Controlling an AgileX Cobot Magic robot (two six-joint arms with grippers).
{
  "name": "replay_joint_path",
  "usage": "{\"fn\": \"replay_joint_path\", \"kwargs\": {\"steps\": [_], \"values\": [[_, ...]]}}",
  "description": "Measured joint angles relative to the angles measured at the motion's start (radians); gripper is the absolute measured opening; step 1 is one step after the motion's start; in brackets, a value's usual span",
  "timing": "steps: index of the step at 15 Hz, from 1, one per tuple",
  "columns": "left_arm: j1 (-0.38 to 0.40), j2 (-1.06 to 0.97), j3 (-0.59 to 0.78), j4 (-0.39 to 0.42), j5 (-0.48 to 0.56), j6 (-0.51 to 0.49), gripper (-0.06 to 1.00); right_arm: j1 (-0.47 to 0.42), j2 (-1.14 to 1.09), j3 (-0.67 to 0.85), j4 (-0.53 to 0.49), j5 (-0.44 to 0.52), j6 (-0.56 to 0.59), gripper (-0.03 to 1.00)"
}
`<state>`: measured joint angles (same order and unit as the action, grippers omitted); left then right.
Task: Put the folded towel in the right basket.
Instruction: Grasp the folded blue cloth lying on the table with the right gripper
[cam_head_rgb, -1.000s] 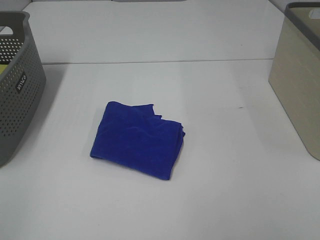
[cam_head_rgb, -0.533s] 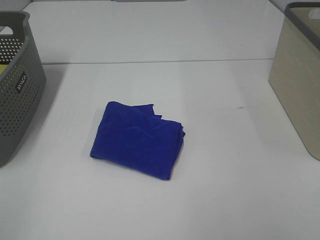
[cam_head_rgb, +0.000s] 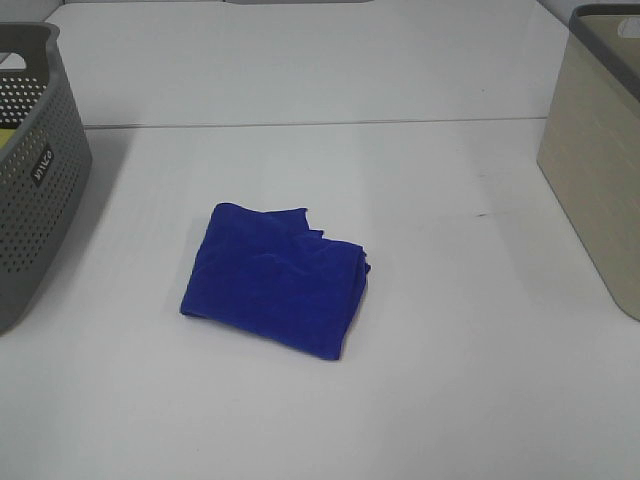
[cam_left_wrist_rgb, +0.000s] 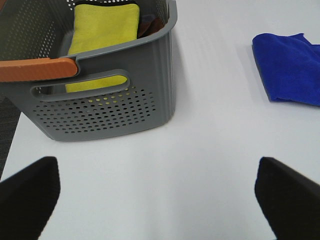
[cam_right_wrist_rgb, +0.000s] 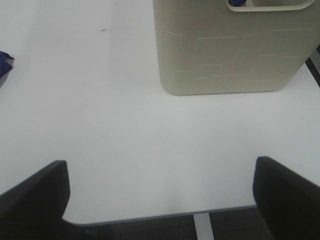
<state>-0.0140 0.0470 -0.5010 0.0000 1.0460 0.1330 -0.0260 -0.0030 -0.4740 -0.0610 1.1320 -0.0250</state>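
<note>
The left gripper (cam_left_wrist_rgb: 155, 172) is spread wide and holds nothing, its dark fingers (cam_left_wrist_rgb: 30, 195) over the bare white table (cam_left_wrist_rgb: 210, 150). The folded towel (cam_left_wrist_rgb: 290, 70) lies well ahead of it, untouched. The right gripper (cam_right_wrist_rgb: 160, 167) is likewise parted and empty, and is well apart from the towel, of which only a blue corner shows at the edge of its wrist view. From the high camera the towel lies flat on the table, roughly midway between the two baskets. To the towel's left sits a grey perforated basket (cam_head_rgb: 35, 170) holding a yellow cloth (cam_left_wrist_rgb: 102, 35) and perhaps a darker one beside it. Well to the towel's right stands the beige right basket (cam_head_rgb: 600, 150).
</note>
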Motion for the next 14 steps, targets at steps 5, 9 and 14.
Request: {"fn": "replay_joint_path", "kwargs": {"steps": [5,9,14], "values": [[0.000,0.000,0.000,0.000,0.000,0.000,0.99,0.000,0.000,0.000,0.004,0.000,0.000,0.96],[0.000,0.000,0.000,0.000,0.000,0.000,0.99,0.000,0.012,-0.053,0.004,-0.011,-0.001,0.95],[0.000,0.000,0.000,0.000,0.000,0.000,0.99,0.000,0.421,-0.422,0.005,-0.211,-0.034,0.95]]}}
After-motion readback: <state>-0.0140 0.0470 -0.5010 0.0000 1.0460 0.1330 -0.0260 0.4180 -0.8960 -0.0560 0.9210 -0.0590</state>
